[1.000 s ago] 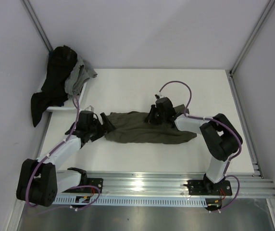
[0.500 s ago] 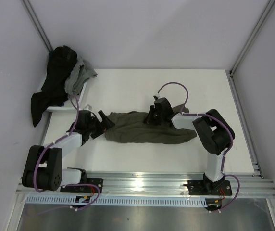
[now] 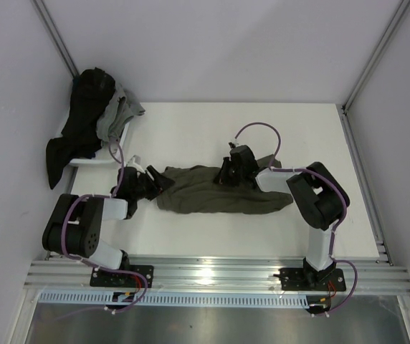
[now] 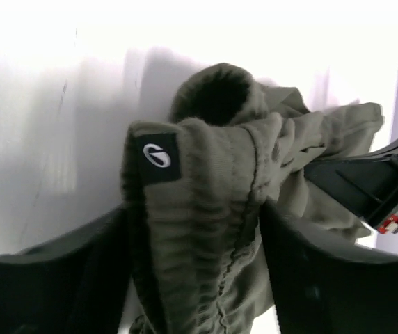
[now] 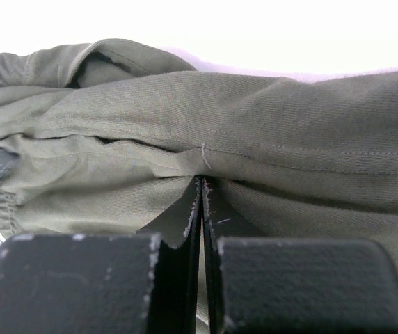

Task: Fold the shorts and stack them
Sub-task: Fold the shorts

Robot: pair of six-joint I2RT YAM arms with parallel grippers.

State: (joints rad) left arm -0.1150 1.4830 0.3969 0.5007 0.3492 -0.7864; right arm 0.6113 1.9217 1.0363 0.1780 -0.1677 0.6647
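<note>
Looking down from the top, the shorts (image 3: 219,192) lie stretched sideways across the counter (image 3: 298,136), olive green and pretty rumpled. The left gripper (image 3: 156,180) is right at the shorts' left end. Its wrist view shows the gathered elastic waistband wedged between the two black fingers (image 4: 46,278), cloth touching both sides, and it's still closing on the waistband with the jaws fairly wide apart. A small black label (image 4: 157,154) with a white logo sits on the waistband's edge, just above those fingers.

The right gripper (image 3: 226,174) is at the shorts' far edge, around the middle of their length. From its wrist camera the fingers (image 5: 81,278) are squeezed tight together, only a hairline between them, and the fabric puckers into the tips right under a seam, so it looks like a pinch on a thin fold.

Beyond the shorts' left end, off at the far side, a pile of dark and grey clothes (image 3: 87,122) is heaped up, well apart from the shorts.
</note>
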